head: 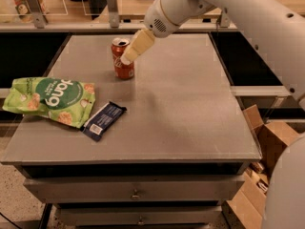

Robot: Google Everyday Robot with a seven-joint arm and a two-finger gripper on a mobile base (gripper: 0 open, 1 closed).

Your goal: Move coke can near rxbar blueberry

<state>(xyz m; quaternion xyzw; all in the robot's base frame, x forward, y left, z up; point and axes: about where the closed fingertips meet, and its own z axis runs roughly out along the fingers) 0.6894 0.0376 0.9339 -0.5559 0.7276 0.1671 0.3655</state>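
The coke can [121, 65], red with white script and a silver top, stands upright on the far left part of the grey table [190, 109]. The rxbar blueberry [104, 120], a flat dark navy wrapper with a white label patch at its near end, lies nearer the front left, partly beside a green snack bag. The gripper [134, 47] hangs on the white arm from the upper right, its cream fingers right at the can's upper right side and overlapping its top edge.
A large green snack bag [50, 99] lies at the table's left edge, touching the bar. Cardboard boxes [267, 142] sit on the floor to the right. A rail with posts [112, 6] runs behind the table. Drawers are below the front edge.
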